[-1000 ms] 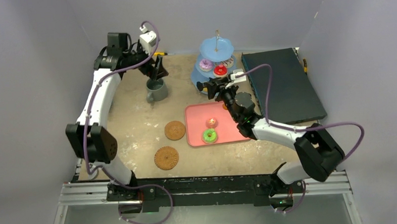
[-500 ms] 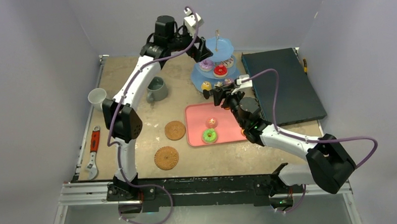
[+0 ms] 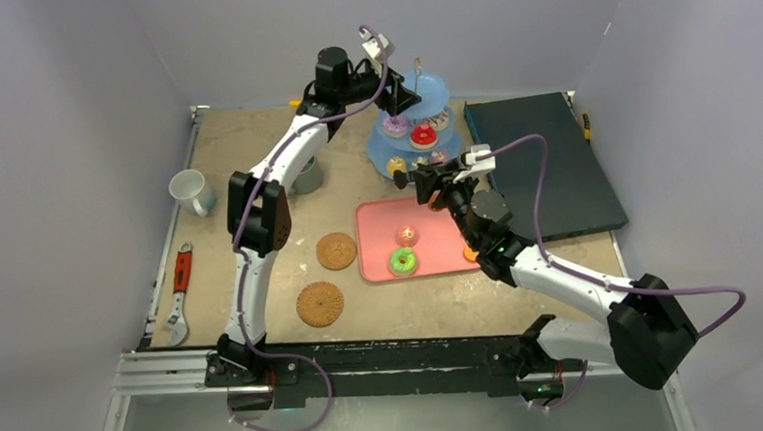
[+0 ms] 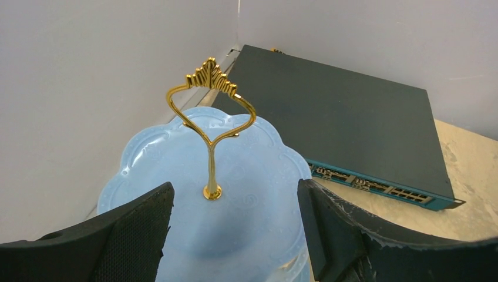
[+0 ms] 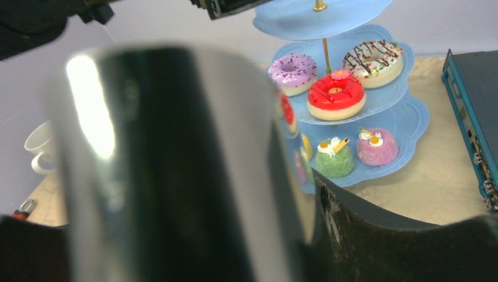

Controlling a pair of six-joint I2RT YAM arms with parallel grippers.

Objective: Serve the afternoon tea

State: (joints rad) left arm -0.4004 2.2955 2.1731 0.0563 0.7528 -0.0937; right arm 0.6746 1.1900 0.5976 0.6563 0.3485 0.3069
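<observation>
Left gripper (image 4: 235,189) is spread wide and carrying nothing, its textured black fingers (image 4: 135,235) flanking the slim gold handle (image 4: 210,167), a loop with a leaf-shaped crest, without touching it. Below lies the scalloped, embossed top plate of the blue three-tier stand (image 4: 264,170), which is at twelve o'clock on the sandy table (image 3: 252,241). Right gripper (image 3: 421,180) is clamped on the glossy metal cylinder (image 5: 176,164), mirror-bright against the lens, just at six o'clock of the stand. The middle tier holds a purple sprinkled doughnut (image 5: 292,67), a red glazed doughnut (image 5: 336,94) and a chocolate-drizzled doughnut (image 5: 373,57); on the bottom tier are a green cupcake (image 5: 335,157) and a pink cupcake (image 5: 376,147). The pink tray (image 3: 378,220) at centre carries a green doughnut (image 3: 404,262) and a small cupcake (image 3: 408,236). Two round woven coasters (image 3: 336,250) lie at its eight o'clock. The grey-green mug (image 3: 310,180) is partly under the left arm, the white mug (image 3: 190,191) at nine o'clock. On the dark flat box (image 3: 541,165) at two o'clock, the front markings are too small to read.
</observation>
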